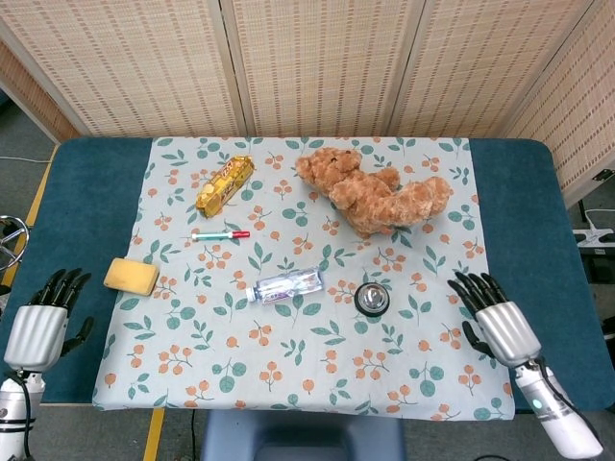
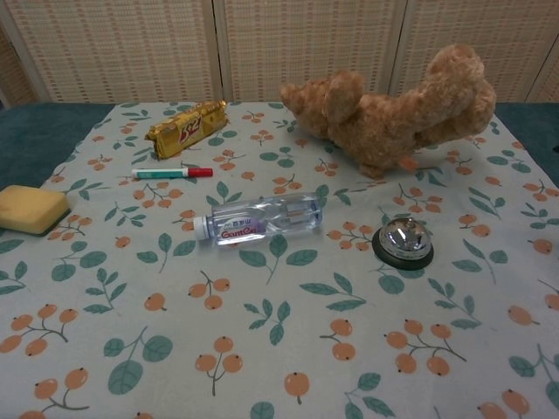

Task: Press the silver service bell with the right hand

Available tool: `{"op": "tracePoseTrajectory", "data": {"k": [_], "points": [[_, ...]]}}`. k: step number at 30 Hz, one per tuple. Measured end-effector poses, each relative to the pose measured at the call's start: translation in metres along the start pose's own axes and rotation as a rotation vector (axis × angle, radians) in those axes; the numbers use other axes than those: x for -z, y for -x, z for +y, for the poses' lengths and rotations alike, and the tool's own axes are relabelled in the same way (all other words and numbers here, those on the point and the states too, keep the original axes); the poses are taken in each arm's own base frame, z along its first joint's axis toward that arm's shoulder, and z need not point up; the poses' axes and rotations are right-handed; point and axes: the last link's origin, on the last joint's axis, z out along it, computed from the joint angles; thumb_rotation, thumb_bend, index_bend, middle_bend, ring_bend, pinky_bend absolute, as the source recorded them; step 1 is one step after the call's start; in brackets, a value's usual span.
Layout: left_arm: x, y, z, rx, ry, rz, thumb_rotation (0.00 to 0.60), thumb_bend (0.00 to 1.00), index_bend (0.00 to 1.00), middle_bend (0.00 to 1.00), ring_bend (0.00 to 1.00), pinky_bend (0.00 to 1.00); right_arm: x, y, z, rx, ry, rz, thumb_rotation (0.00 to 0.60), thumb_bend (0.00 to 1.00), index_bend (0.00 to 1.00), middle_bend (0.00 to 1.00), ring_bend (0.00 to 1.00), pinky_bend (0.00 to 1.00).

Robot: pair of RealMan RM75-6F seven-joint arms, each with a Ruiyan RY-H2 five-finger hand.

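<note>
The silver service bell (image 1: 372, 299) on its black base stands on the patterned cloth right of centre; the chest view shows the bell (image 2: 403, 241) up close. My right hand (image 1: 493, 318) hovers open over the cloth's right edge, well to the right of the bell, fingers spread and holding nothing. At the table's front left corner, my left hand (image 1: 43, 322) is open and empty, off the cloth. Neither hand appears in the chest view.
A water bottle (image 1: 284, 285) lies just left of the bell. A brown teddy bear (image 1: 377, 192) lies behind it. A yellow sponge (image 1: 131, 276), a red-capped pen (image 1: 220, 233) and a gold snack pack (image 1: 225, 184) lie on the left half.
</note>
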Motion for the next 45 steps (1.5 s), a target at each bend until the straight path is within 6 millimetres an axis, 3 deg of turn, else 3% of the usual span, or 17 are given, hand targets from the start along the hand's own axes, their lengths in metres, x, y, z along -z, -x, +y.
{"op": "tracePoseTrajectory", "data": {"k": [6, 13, 19, 27, 37, 45], "points": [[0.001, 0.0, 0.0, 0.001, -0.005, -0.011, 0.6, 0.37, 0.16, 0.13, 0.1, 0.37, -0.047, 0.013, -0.021, -0.048, -0.103, -0.048, 0.6, 0.83, 0.0, 0.0, 0.0, 0.0], [0.001, 0.0, 0.0, 0.004, -0.005, -0.019, 0.6, 0.37, 0.16, 0.14, 0.11, 0.37, -0.108, 0.034, -0.052, -0.114, -0.207, -0.115, 0.6, 0.85, 0.0, 0.0, 0.0, 0.0], [0.002, -0.001, 0.001, 0.01, 0.001, -0.017, 0.6, 0.37, 0.16, 0.14, 0.11, 0.37, -0.143, 0.048, -0.081, -0.125, -0.254, -0.159, 0.6, 0.85, 0.0, 0.0, 0.0, 0.0], [0.003, -0.003, 0.001, 0.019, 0.004, -0.013, 0.6, 0.37, 0.16, 0.15, 0.11, 0.37, -0.157, 0.066, -0.108, -0.117, -0.295, -0.221, 0.6, 0.85, 0.0, 0.0, 0.0, 0.0], [0.005, -0.007, 0.0, 0.029, 0.006, 0.003, 0.6, 0.37, 0.17, 0.16, 0.12, 0.37, -0.157, 0.086, -0.097, -0.105, -0.252, -0.275, 0.6, 0.85, 0.0, 0.0, 0.0, 0.0], [0.004, -0.005, -0.001, 0.026, 0.001, -0.009, 0.6, 0.37, 0.17, 0.16, 0.12, 0.37, -0.157, 0.069, -0.092, -0.121, -0.273, -0.197, 0.6, 0.85, 0.0, 0.0, 0.0, 0.0]]}}
